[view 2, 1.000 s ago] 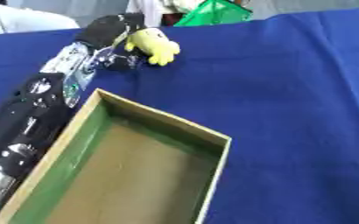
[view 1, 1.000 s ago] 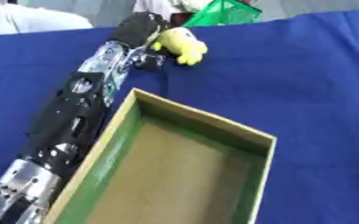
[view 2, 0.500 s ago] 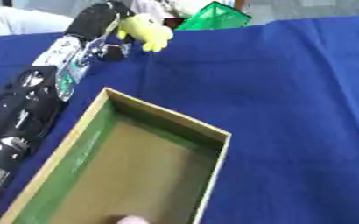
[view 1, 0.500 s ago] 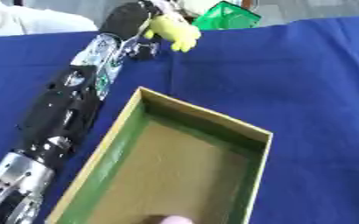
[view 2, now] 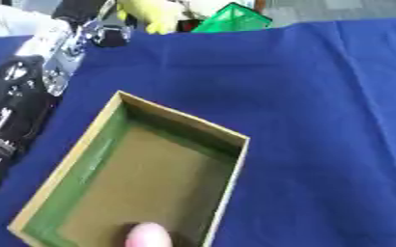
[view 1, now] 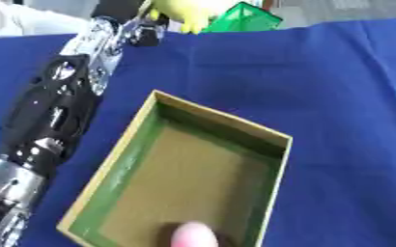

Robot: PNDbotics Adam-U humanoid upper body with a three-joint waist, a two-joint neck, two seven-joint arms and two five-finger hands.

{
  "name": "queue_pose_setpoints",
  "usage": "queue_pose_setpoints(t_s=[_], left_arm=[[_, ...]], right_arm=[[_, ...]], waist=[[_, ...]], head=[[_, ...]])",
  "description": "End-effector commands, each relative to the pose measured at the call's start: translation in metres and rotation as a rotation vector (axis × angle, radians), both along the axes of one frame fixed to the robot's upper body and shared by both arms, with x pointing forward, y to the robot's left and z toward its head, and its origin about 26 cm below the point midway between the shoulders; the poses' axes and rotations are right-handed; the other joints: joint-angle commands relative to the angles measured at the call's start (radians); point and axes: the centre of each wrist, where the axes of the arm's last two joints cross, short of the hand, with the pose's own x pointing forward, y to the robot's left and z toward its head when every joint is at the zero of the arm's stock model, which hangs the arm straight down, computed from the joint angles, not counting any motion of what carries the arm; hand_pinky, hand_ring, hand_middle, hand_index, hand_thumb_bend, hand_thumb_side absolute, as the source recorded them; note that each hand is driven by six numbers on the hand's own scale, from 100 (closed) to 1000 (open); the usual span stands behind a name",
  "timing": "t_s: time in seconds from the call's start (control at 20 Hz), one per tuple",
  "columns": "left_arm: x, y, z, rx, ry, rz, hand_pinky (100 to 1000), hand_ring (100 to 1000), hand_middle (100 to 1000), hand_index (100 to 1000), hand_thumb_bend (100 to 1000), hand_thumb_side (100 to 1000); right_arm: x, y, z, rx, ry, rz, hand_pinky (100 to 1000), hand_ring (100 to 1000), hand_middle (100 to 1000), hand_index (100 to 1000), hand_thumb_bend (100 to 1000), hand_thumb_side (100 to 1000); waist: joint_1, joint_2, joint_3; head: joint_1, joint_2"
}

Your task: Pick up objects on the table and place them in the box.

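Seen at 12 o'clock, left hand [view 1: 121, 7] curled round the yellow toy [view 1: 184, 12] up beside the green object [view 1: 250, 17], well apart from the open box [view 1: 273, 140] at 6 o'clock on the blue cloth [view 1: 345, 96], a pale rounded thing [view 1: 193, 235] inside its near end.

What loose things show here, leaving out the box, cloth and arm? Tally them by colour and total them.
Yellow: 1, the soft toy at the far edge
Green: 1, the angular object beside it
Pale pink: 1, the round thing inside the box
Total: 3
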Motion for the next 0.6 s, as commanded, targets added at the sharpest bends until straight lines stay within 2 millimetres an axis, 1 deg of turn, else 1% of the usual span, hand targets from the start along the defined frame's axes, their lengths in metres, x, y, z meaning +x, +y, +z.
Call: queue_pose_setpoints(t_s=[0.05, 0.2, 0.3, 0.45, 0.6], left_arm=[[-0.014, 0.000, 0.023, 0.030, -0.055, -0.056, 341, 554, 665, 778, 100, 100], [-0.032, -0.006, 0.029, 0.043, -0.065, -0.138, 336, 551, 660, 775, 100, 100], [-0.047, -0.009, 0.028, 0.010, -0.083, -0.209, 328, 546, 653, 772, 100, 100], [-0.068, -0.014, 0.018, -0.027, -0.069, -0.284, 324, 544, 649, 770, 100, 100], [-0.086, -0.016, 0.006, -0.029, -0.036, -0.319, 324, 544, 648, 769, 100, 100]], right_arm=[[-0.005, -0.011, 0.007, -0.009, -0.025, -0.042, 744, 918, 652, 838, 763, 1000], [-0.005, -0.014, 0.002, -0.004, -0.015, -0.052, 744, 918, 654, 838, 761, 1000], [-0.006, -0.016, -0.001, 0.002, -0.011, -0.060, 744, 918, 654, 838, 761, 1000], [-0.006, -0.018, -0.003, 0.012, -0.009, -0.069, 744, 917, 655, 838, 761, 1000], [-0.006, -0.018, -0.003, 0.017, -0.011, -0.070, 744, 917, 655, 838, 760, 1000]], waist=[[-0.010, -0.045, 0.020], [-0.017, -0.059, 0.050], [-0.025, -0.067, 0.066], [-0.036, -0.073, 0.082], [-0.043, -0.075, 0.088]], head=[[-0.036, 0.034], [-0.062, 0.056], [-0.082, 0.066], [-0.112, 0.079], [-0.126, 0.080]])
